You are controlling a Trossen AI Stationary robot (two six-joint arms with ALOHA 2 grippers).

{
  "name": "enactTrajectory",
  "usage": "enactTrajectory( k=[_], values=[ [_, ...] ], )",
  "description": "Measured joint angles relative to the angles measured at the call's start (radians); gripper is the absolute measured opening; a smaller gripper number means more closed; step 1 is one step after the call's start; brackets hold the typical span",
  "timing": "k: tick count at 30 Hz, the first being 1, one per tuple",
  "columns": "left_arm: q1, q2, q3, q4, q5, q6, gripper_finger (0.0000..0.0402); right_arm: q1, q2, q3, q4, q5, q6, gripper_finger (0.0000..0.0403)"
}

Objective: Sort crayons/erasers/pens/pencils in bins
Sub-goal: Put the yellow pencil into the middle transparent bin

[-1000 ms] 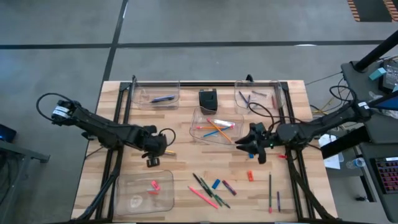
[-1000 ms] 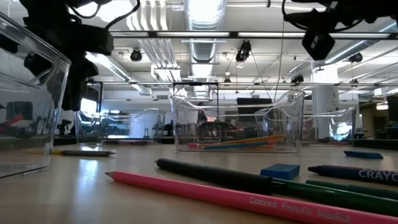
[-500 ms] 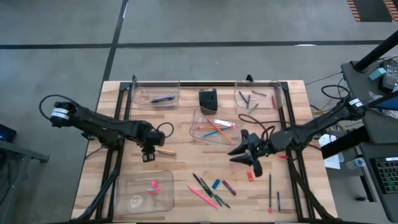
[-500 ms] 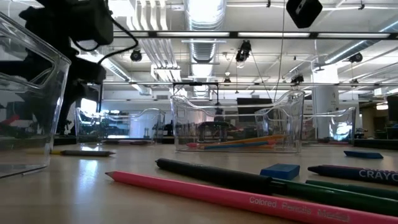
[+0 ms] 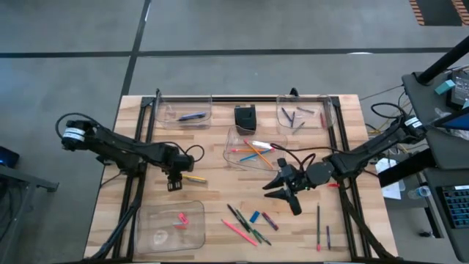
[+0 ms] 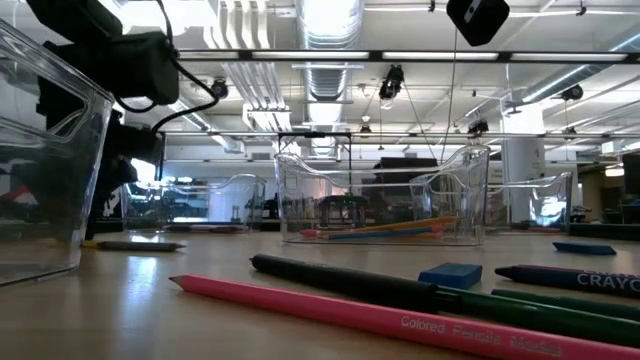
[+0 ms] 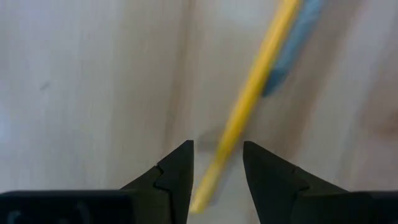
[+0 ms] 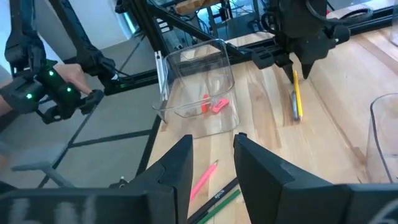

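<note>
A yellow pencil (image 5: pixel 195 178) lies flat on the table's left half beside a grey-blue stick (image 7: pixel 292 56). My left gripper (image 5: pixel 174 181) points down over it, open, one fingertip on either side of the pencil's end (image 7: pixel 214 177); I see no touch. My right gripper (image 5: pixel 281 188) hovers open and empty above the middle of the table, looking toward the near-left bin (image 8: pixel 199 93), which holds pink-red erasers (image 5: pixel 182 218). Loose pencils (image 5: pixel 242 227), a blue eraser (image 5: pixel 254 217), a purple crayon (image 5: pixel 270 221) and a red eraser (image 5: pixel 294 207) lie near the front edge.
A bin with pencils (image 5: pixel 253 150) stands mid-table. A bin with a pen (image 5: pixel 187 115) is at the far left, and a bin with crayons (image 5: pixel 302 116) at the far right. A small black box (image 5: pixel 245 117) sits between them. Two dark sticks (image 5: pixel 321 227) lie near right.
My left gripper has come down toward the yellow pencil, shifting slightly toward the far edge, and its fingers now straddle the pencil's end. My right gripper has risen and swung toward the table's left and near edges, rolling a little. No object has moved.
</note>
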Motion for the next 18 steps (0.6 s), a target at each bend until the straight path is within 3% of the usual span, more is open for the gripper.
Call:
enactTrajectory(
  k=[12, 18],
  values=[
    [0.0, 0.211, 0.019, -0.01, -0.015, 0.0, 0.0119, 0.0, -0.01, 0.001, -0.024, 0.0, 0.0, 0.0088],
    [0.001, 0.198, 0.021, -0.009, -0.007, -0.05, 0.0048, 0.0, -0.01, 0.001, -0.031, 0.0, 0.002, 0.0082]
  ],
)
